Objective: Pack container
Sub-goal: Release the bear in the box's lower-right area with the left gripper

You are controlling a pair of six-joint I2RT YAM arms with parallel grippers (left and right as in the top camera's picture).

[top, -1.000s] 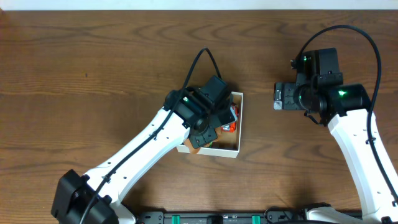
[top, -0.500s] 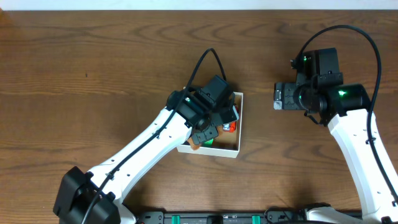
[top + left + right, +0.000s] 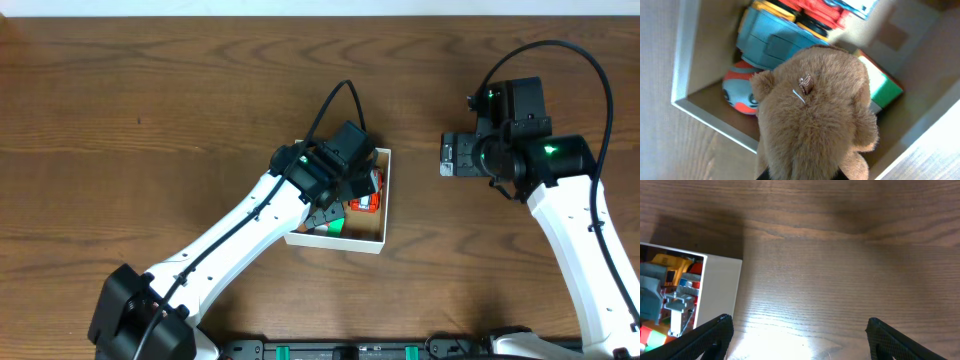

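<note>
The container (image 3: 383, 205) is a small white-walled box with brown cardboard inside, at the table's middle. My left gripper (image 3: 338, 190) hangs over it, shut on a brown teddy bear (image 3: 815, 115) held low in the box. Under the bear lie a blue toy car (image 3: 770, 45), an orange and blue ball (image 3: 737, 90), a green block (image 3: 885, 85) and a red vehicle (image 3: 820, 12). The container's wall shows in the left wrist view (image 3: 682, 60) and in the right wrist view (image 3: 720, 290). My right gripper (image 3: 800, 340) is open and empty over bare wood to the right of the container.
The table is dark brown wood (image 3: 150, 100). The right arm (image 3: 560, 210) runs down the right side and the left arm (image 3: 230, 240) crosses from the lower left to the container.
My left gripper has shifted slightly toward the far side of the container with the bear. The brown fur seen at the box's front left is now hidden and the green block shows. The right arm is still.
</note>
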